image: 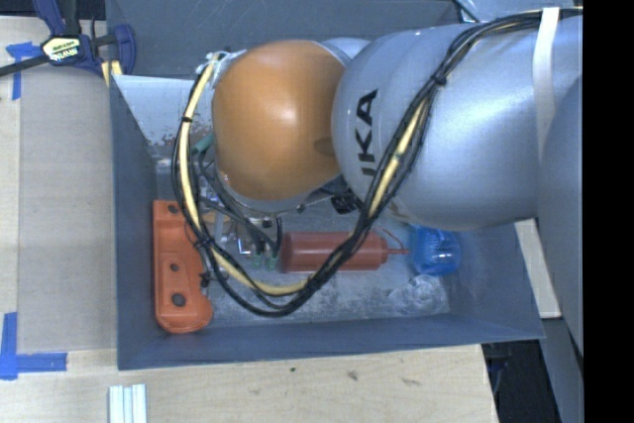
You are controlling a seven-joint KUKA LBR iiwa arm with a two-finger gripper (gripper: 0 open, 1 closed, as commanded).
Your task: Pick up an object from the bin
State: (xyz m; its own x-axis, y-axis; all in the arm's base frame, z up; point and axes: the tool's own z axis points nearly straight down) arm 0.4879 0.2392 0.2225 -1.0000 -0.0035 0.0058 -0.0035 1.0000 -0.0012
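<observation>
Pincer (245,240) state unclear, low between orange holed block (178,270), dark-red cylinder (332,254).

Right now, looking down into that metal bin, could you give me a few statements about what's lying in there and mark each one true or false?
1. An orange block with holes lies along the left side of the bin. True.
2. The blue thing lies in the far left corner. False: it lies toward the right, near the front wall.
3. A reddish-brown tube lies between the orange block and the blue thing. True.
4. The arm reaches in from the view's left. False: it comes in from the right.
5. The orange block rests on top of the reddish-brown tube. False: they lie apart, side by side on the bin's floor.
</observation>
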